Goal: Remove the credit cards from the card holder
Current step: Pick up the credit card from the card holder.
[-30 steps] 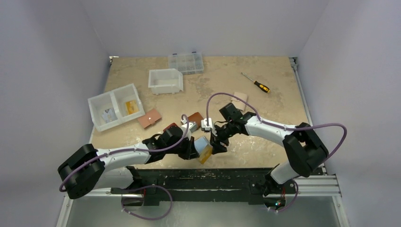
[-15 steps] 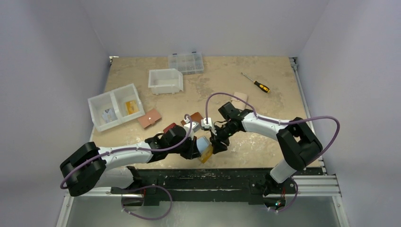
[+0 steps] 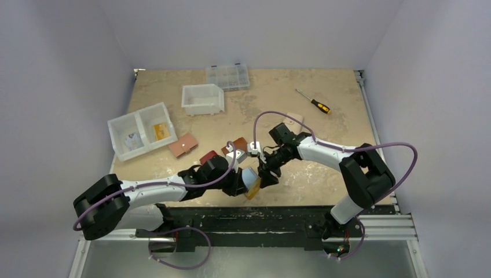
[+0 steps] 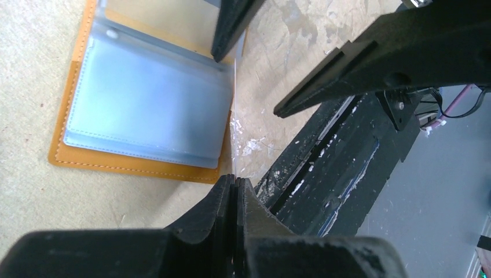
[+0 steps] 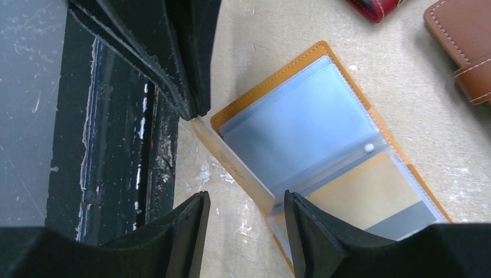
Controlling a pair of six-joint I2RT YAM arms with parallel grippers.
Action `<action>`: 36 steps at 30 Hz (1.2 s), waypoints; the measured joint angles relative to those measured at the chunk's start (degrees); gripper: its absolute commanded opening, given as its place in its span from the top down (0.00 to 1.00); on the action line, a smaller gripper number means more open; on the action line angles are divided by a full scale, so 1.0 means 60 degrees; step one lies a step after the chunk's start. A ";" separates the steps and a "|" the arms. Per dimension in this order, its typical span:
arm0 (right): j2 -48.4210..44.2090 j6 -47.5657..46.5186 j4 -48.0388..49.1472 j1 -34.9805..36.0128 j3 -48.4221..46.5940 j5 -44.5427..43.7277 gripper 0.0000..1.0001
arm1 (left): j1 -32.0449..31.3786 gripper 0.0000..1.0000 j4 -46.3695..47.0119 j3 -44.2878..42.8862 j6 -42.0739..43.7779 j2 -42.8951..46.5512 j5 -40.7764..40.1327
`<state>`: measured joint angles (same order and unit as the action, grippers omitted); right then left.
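Note:
The mustard-yellow card holder (image 3: 251,184) (image 5: 324,52) lies open at the table's front edge, its clear sleeves showing. A yellow-orange credit card (image 5: 370,194) with a grey stripe sits inside one sleeve. My left gripper (image 4: 234,179) (image 3: 238,184) is shut on the thin edge of a clear sleeve page (image 5: 231,165), which it holds standing up from the holder. My right gripper (image 5: 245,197) (image 3: 266,175) hangs open over the holder's near edge. Its fingers (image 5: 301,226) straddle the lower end of that raised page without clamping it.
A brown wallet (image 3: 238,144) and a dark red wallet (image 3: 208,156) lie just behind the holder, a pinkish one (image 3: 183,145) further left. White bins (image 3: 142,130) (image 3: 202,98), a clear organiser box (image 3: 227,76) and a screwdriver (image 3: 313,101) stand further back. The black front rail (image 3: 278,214) runs beside the holder.
My right gripper has stayed in place and its jaw gap has changed slightly. The left gripper stays shut on the sleeve page.

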<state>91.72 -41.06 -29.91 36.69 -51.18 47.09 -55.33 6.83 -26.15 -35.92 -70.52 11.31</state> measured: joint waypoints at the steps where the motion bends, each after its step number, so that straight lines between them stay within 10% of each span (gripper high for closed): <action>1: 0.0000 0.0036 0.0076 -0.0033 -0.0004 0.0047 0.41 | -0.0022 1.00 0.0117 0.0047 0.0000 0.0011 0.0015; 16: 0.0007 -0.0437 -0.0237 -0.0368 -0.0189 0.0678 0.49 | -0.0124 1.00 0.0718 0.0361 0.0102 0.0339 0.0076; 29: 0.0346 -0.1938 -0.1650 -0.0375 -0.0579 0.1366 1.00 | -0.0226 0.99 0.0696 0.0408 0.0193 0.0612 -0.0004; 36: 0.0284 -0.2353 -0.2091 -0.0455 -0.0721 0.1606 1.00 | -0.0229 0.43 0.0754 0.0699 0.0113 0.1275 -0.0295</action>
<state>93.43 -55.18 -42.46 33.95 -55.51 56.73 -56.71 11.35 -21.96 -35.24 -62.87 9.54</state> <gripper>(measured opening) 0.026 0.411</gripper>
